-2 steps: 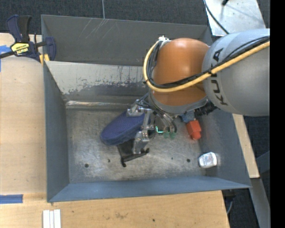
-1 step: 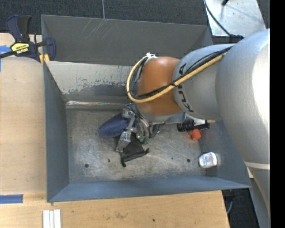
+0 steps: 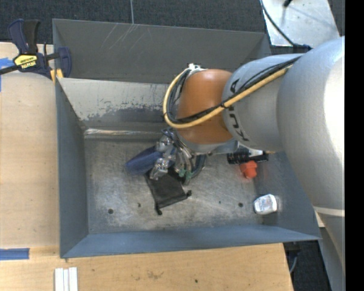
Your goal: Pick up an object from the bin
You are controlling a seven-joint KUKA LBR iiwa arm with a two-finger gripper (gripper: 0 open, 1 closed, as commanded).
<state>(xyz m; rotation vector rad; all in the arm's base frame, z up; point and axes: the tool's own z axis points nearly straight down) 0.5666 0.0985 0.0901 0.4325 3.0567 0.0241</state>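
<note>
The arm comes in from the right as a thick grey body, bends over the bin and points its wrist steeply down. An orange cover caps that wrist, with a yellow cable looped around it. The gripper hangs low over the bin floor, directly above the upper edge of a flat black piece that lies tilted in the middle of the floor. Metal parts and wires crowd the claw, so I cannot tell whether it is wide or narrow, or whether it holds anything. A blue rounded thing lies just up and to the left of the black piece, close beside the gripper. An orange and black thing lies well to the right of the black piece, under the arm. A small white thing sits further right and slightly lower. Dark lettering on the arm's grey housing and the mark on the white thing are too small to read.
</note>
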